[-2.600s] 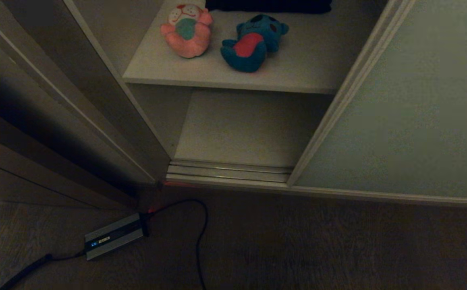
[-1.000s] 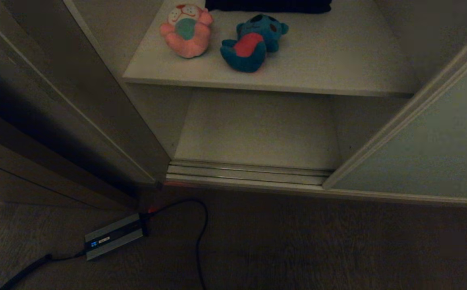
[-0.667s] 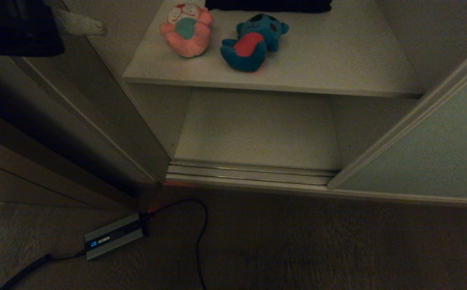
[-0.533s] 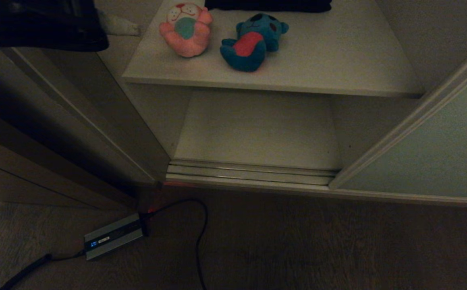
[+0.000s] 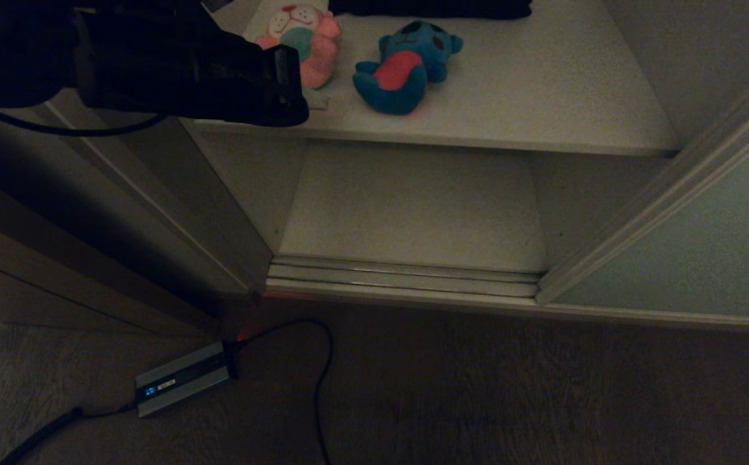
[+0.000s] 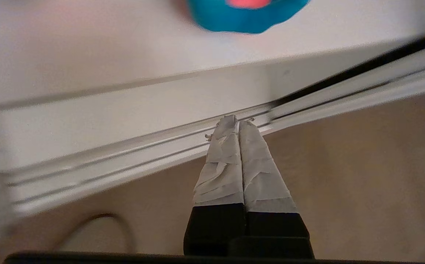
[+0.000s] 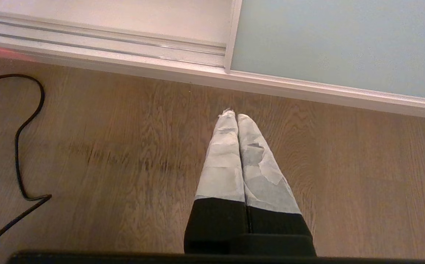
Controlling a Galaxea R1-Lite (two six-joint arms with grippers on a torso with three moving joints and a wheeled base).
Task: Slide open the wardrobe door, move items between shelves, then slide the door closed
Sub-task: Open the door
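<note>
So the left gripper [image 6: 238, 123] has its taped fingers [image 6: 221, 172] pressed flat together with nothing between them, touching nothing as far as the wrist view shows. In the head view, the left arm [image 5: 154, 61] reaches in from the upper left at the front corner of the upper shelf [image 5: 510, 97]. Just past it sits the pink plush toy [image 5: 306, 39], partly hidden behind the arm, and a bit further along is the teal-blue plush toy [image 5: 406, 68]. A dark folded cloth [image 5: 432, 8] lies behind both. Below the arm is the lower shelf [image 5: 413, 206] and the door track [image 5: 400, 278]. The sliding wardrobe door [image 5: 691, 252] is slid open, well off to the far side from that hand. The right gripper [image 7: 233, 116] hangs over the wood floor [image 7: 124, 154], fingers also pressed together, empty.
</note>
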